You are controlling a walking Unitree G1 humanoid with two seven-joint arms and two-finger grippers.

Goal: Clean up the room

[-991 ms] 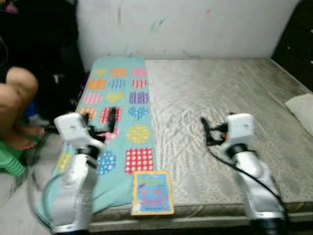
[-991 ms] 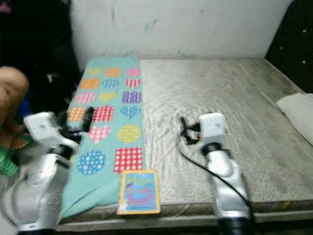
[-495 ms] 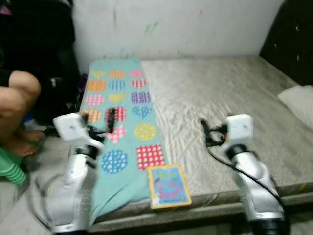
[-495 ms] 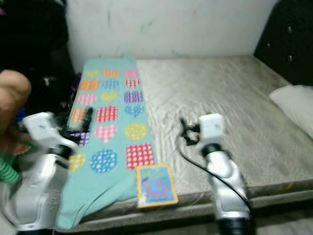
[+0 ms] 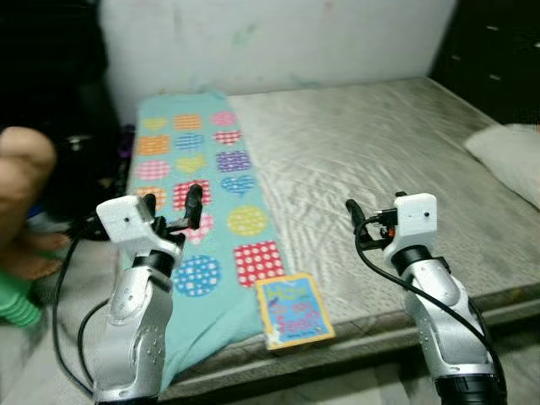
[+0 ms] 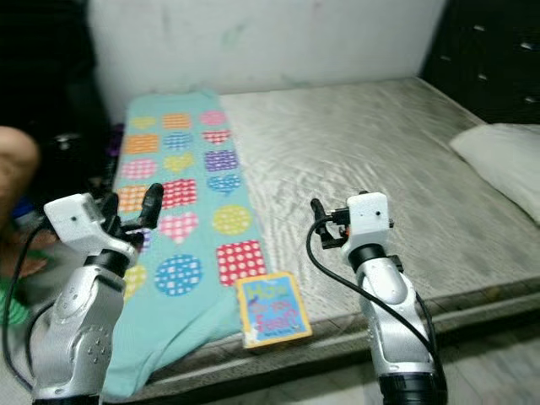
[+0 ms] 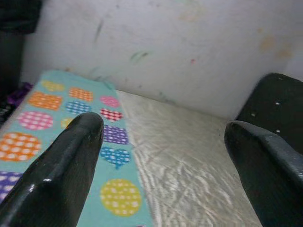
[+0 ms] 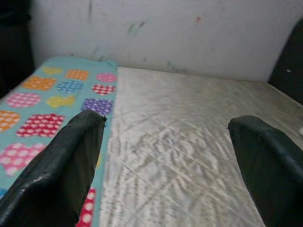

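Note:
A children's book [image 5: 294, 310] with a yellow border and blue cover lies flat at the front edge of the bed, partly on the teal blanket [image 5: 198, 169] patterned with dotted hearts and circles. The blanket covers the left strip of the bare grey mattress [image 5: 363, 143] and hangs over the front-left corner. My left gripper [image 5: 187, 207] is raised over the blanket, open and holding nothing. My right gripper [image 5: 354, 216] is raised over the mattress to the right of the book, also open and holding nothing. In both wrist views the black fingers [image 7: 61, 175] [image 8: 57, 165] stand wide apart.
A white pillow [image 5: 510, 156] lies at the bed's right side, before dark furniture [image 5: 498, 51]. A person's knee [image 5: 21, 160] and foot are at the far left beside the bed, with something green [image 5: 17, 304] below. A marked white wall [image 5: 270, 42] backs the bed.
The whole picture has shifted, so the camera moved; the pillow now shows more and the book sits further right in view. Both arms keep the same raised pose, grippers still open.

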